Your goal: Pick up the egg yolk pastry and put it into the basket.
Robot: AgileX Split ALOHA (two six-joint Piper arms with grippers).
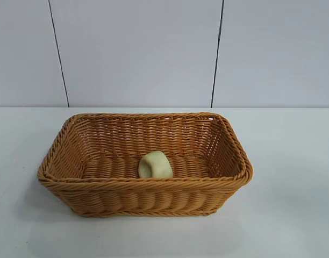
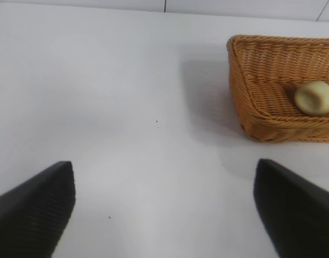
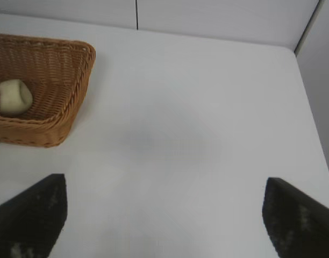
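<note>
Egg yolk pastry (image 1: pixel 155 165) — on its side

One basket (image 1: pixel 145 185) sits on the one white table (image 1: pixel 293 215). One pastry (image 1: pixel 155 165) lies inside it. Two grippers show in the wrist views, the left gripper (image 2: pixel 164 207) and the right gripper (image 3: pixel 164 215), each with two dark fingers spread wide over the tabletop.
</note>
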